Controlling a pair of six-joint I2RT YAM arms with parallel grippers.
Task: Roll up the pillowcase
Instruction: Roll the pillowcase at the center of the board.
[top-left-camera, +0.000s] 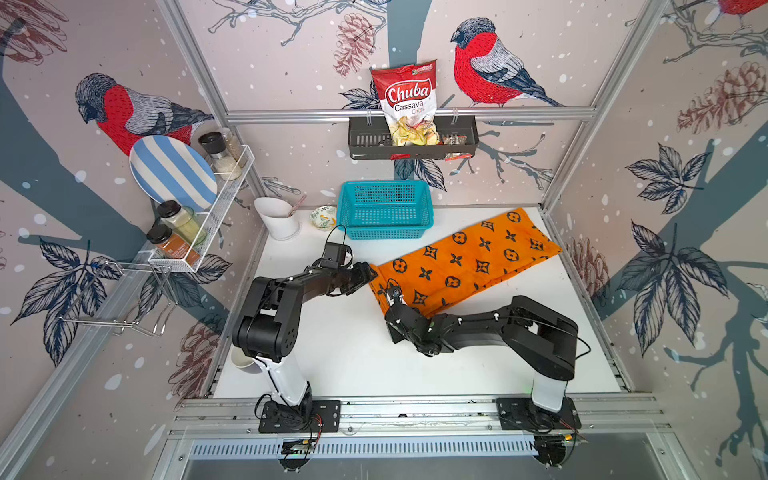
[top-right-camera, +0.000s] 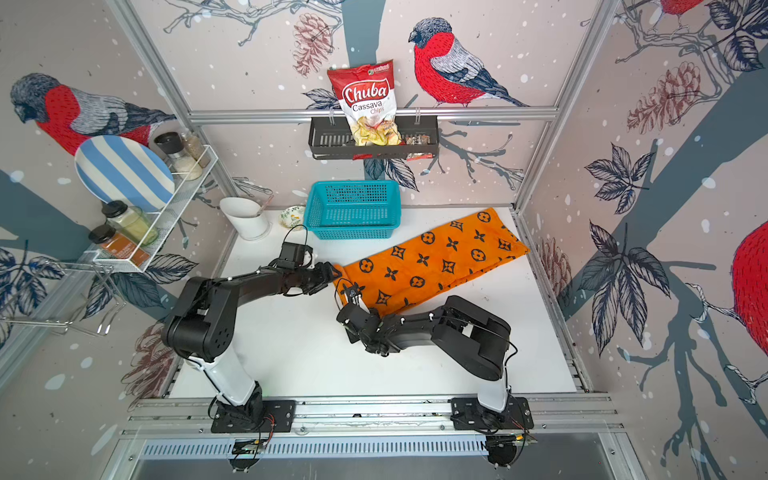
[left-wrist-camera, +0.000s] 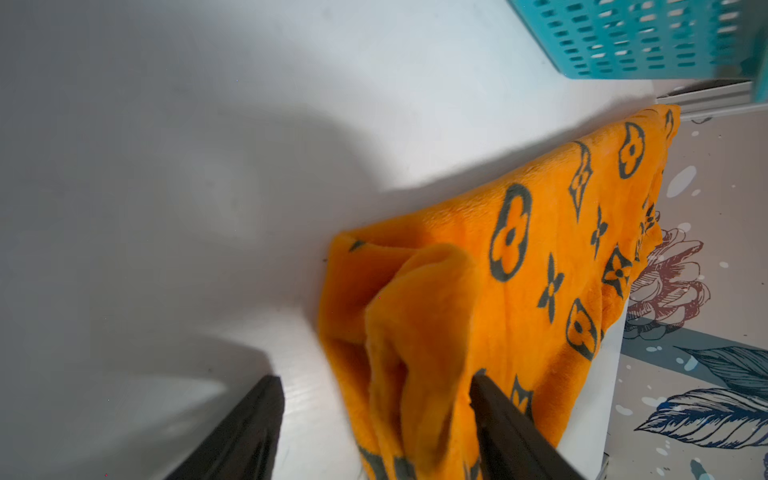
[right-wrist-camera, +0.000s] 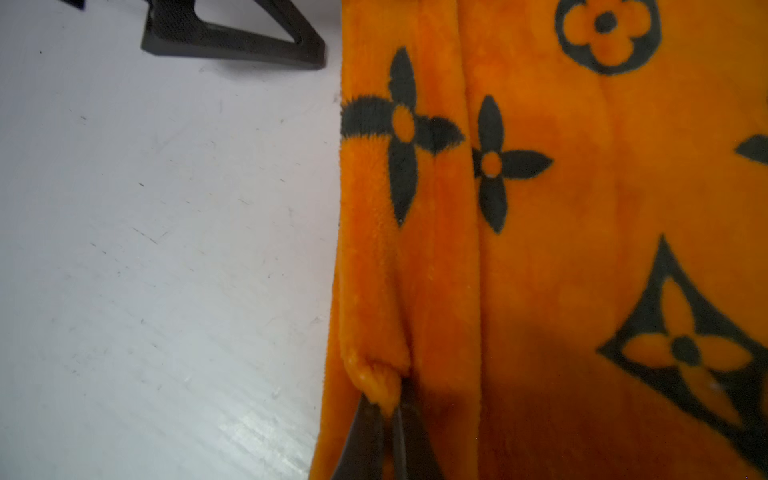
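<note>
Right fingers (right-wrist-camera: 365, 436) pinch the pillowcase (top-left-camera: 469, 257) edge; left fingers (left-wrist-camera: 507, 428) straddle it, parted.

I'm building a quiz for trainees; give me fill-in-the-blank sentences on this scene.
The pillowcase is bright ___ with black motifs.
The right tool is ___ on the pillowcase's edge.
The left tool's jaws stand ___ around bunched fabric.
The basket beyond the pillowcase is ___.
Missing: orange, shut, open, teal.

Orange black-flowered pillowcase (top-left-camera: 465, 259) lies folded lengthwise, diagonal.
</note>
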